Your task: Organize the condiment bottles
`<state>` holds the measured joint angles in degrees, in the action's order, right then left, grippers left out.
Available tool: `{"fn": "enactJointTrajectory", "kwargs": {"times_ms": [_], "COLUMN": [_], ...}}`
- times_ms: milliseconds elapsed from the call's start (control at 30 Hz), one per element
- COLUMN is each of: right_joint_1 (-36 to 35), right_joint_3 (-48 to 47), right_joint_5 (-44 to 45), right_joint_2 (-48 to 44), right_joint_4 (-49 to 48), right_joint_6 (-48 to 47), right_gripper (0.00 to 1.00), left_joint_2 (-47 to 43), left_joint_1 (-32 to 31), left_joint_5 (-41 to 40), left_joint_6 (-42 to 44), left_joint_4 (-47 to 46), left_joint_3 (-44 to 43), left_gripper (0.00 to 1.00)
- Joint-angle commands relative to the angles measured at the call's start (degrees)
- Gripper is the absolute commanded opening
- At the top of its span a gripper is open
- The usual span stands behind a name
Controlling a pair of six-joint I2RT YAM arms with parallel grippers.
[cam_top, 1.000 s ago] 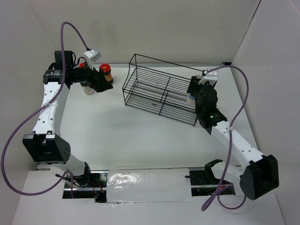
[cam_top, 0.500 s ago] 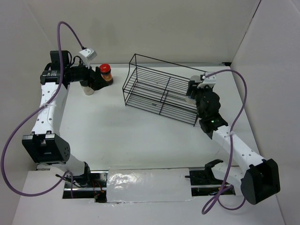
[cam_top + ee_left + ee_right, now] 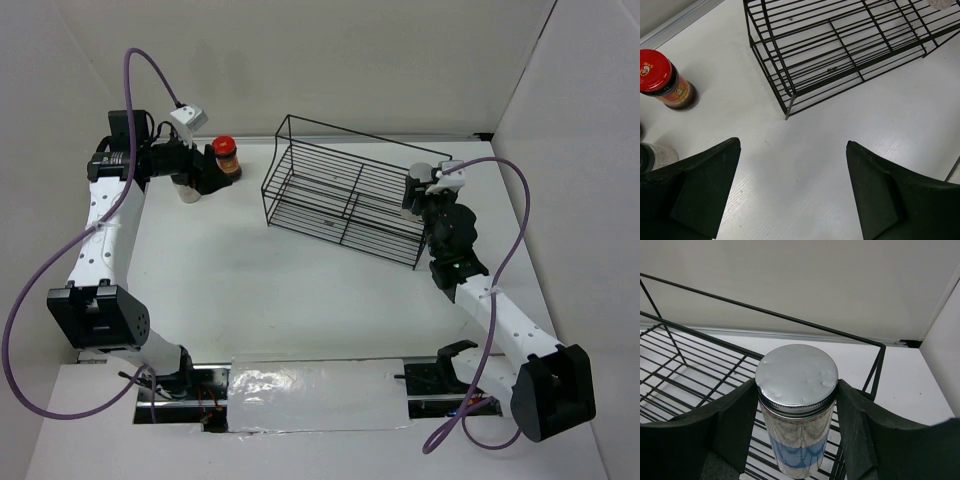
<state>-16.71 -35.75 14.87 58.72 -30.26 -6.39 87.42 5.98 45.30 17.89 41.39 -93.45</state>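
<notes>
My right gripper (image 3: 796,386) is shut on a whitish bottle (image 3: 799,440) with a pale silver cap and a blue band. It holds the bottle upright over the right end of the black wire rack (image 3: 340,190); the bottle also shows in the top view (image 3: 414,182). My left gripper (image 3: 792,190) is open and empty above bare table, left of the rack. A dark jar with a red lid (image 3: 665,80) stands at the back left (image 3: 227,155). A clear bottle (image 3: 657,156) stands beside the left finger, mostly cut off. No second red-lidded jar is in view.
The rack (image 3: 840,45) lies at a slant across the back middle of the white table (image 3: 300,290), its shelves bare. White walls close the back and right side. A foil-covered strip (image 3: 320,395) lies between the arm bases.
My right gripper has turned a little with the bottle at the rack's right end. My left gripper has shifted slightly left and stays open.
</notes>
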Motion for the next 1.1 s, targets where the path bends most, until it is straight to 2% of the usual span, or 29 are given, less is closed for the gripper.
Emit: {"fn": "enactJointTrajectory", "kwargs": {"times_ms": [0,33,100,133,233,267,467,700,733,767,800,833,867,933,967,1000,1033,1067], "right_joint_1": [0.36,0.54,0.62,0.71,0.80,0.71,0.63,0.98,1.06,1.33,1.33,1.50,1.59,1.68,1.77,1.77,1.86,1.94], "right_joint_3": [0.59,0.42,-0.11,-1.07,-3.61,-4.15,-9.60,-19.51,-20.67,-22.24,-22.78,-23.22,-23.66,-23.93,-24.28,-24.46,-24.98,-25.33], "right_joint_5": [-2.13,-2.04,-2.65,-2.66,-2.74,-2.57,-2.13,0.15,0.59,1.12,1.12,-0.10,-0.37,-0.29,-0.02,0.07,0.59,0.77], "right_joint_2": [-1.59,-1.76,-2.55,-2.73,-3.26,-3.35,-5.28,-8.88,-9.23,-10.45,-10.47,-11.34,-11.69,-12.31,-12.40,-12.49,-12.40,-12.31], "right_joint_4": [-2.01,-1.39,0.28,1.07,5.11,6.69,12.75,25.59,27.17,29.79,31.56,32.10,32.37,32.81,32.81,32.98,33.25,33.68], "right_joint_6": [1.38,1.56,2.08,2.61,3.05,3.14,2.79,-0.11,-0.28,-1.50,-1.52,-3.52,-4.32,-4.94,-4.77,-4.77,-4.33,-4.16], "right_gripper": [0.00,0.01,0.38,0.74,0.90,1.00,1.00,1.00,1.00,0.99,0.93,0.82,0.56,0.31,0.22,0.25,0.46,0.54], "left_joint_2": [-2.60,-2.60,-2.52,-2.51,-2.43,-2.34,-2.16,-0.58,0.29,1.52,2.14,2.84,3.72,6.35,7.49,9.33,10.22,11.71], "left_joint_1": [0.35,0.35,0.44,0.35,0.35,0.35,0.44,3.16,4.47,5.53,5.88,5.97,6.06,5.98,5.98,6.06,6.06,6.24], "left_joint_5": [1.28,1.11,1.46,1.55,1.98,2.07,-0.47,-15.48,-16.37,-16.99,-17.35,-18.05,-19.10,-21.82,-22.53,-23.06,-24.28,-24.99], "left_joint_6": [1.00,1.01,1.09,1.09,1.01,0.83,-0.40,-6.28,-6.72,-5.86,-5.85,-5.24,-4.36,-3.92,-3.83,-3.83,-3.91,-3.92], "left_joint_4": [-2.01,-1.92,-2.01,-2.01,-1.92,-2.01,-2.80,-7.01,-7.46,-8.59,-9.30,-10.26,-12.27,-13.96,-14.31,-14.75,-15.10,-15.63], "left_joint_3": [0.20,0.20,0.29,0.29,0.11,0.02,-0.50,-0.24,-0.68,-1.64,-1.65,-1.91,-2.09,-2.87,-3.31,-3.75,-4.37,-4.55], "left_gripper": [0.99,0.99,0.99,0.99,0.99,0.99,0.99,0.98,0.92,0.73,0.66,0.59,0.49,0.41,0.42,0.44,0.58,0.66]}}
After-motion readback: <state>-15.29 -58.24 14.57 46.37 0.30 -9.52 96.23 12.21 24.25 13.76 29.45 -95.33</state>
